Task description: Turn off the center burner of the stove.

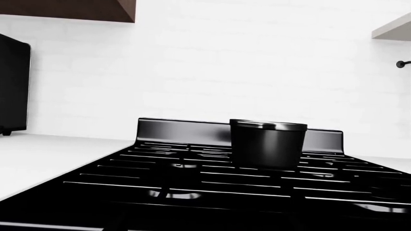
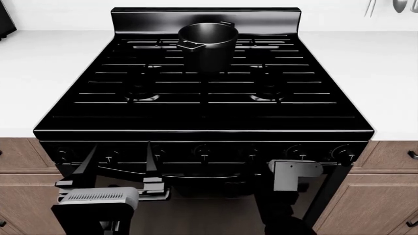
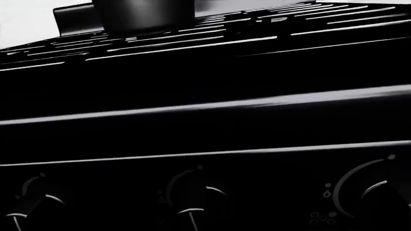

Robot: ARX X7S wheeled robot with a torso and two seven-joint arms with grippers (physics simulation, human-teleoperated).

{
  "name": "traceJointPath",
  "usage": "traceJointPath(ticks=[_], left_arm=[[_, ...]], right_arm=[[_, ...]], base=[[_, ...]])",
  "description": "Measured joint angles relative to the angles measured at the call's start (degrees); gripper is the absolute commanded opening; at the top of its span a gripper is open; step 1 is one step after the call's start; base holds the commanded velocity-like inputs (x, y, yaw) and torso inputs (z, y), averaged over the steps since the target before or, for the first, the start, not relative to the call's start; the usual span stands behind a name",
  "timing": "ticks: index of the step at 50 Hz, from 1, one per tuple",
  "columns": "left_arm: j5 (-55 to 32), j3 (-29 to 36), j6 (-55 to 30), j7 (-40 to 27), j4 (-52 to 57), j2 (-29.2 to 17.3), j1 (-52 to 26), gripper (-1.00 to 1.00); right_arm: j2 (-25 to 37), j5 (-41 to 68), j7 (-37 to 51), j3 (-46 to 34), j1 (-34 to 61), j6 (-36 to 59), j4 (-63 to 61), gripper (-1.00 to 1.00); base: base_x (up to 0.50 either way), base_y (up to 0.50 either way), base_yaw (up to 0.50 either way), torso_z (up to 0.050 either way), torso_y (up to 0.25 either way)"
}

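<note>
The glossy black stove (image 2: pixel 202 117) fills the head view, with black grates, a raised back panel and a row of small front knobs. The middle knob (image 2: pixel 203 152) is in that row. My left gripper (image 2: pixel 117 159) is open and empty in front of the left knobs, fingers (image 2: pixel 85 166) spread and touching nothing. My right gripper (image 2: pixel 295 172) is low before the right-hand knobs; its fingers are lost against the black front. The right wrist view shows three knobs close up, one in the middle (image 3: pixel 191 204). The stove top also shows in the left wrist view (image 1: pixel 192 178).
A black pot (image 2: pixel 207 43) stands on the rear centre grate and shows in the left wrist view (image 1: pixel 267 143). White counter (image 2: pixel 46 83) flanks the stove. Brown wooden cabinets (image 2: pixel 19 161) lie below. A black appliance (image 1: pixel 13 86) stands at the far left.
</note>
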Motion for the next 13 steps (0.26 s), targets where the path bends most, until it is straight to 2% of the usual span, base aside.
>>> traceJointPath(ticks=[13], left_arm=[[-0.04, 0.27, 0.21, -0.27, -0.14, -0.12, -0.08, 1.0]], right_arm=[[-3.31, 9.29, 0.05, 5.25, -1.26, -2.28, 0.05, -1.0]], base=[[0.0, 0.0, 0.0, 0.001, 0.003]])
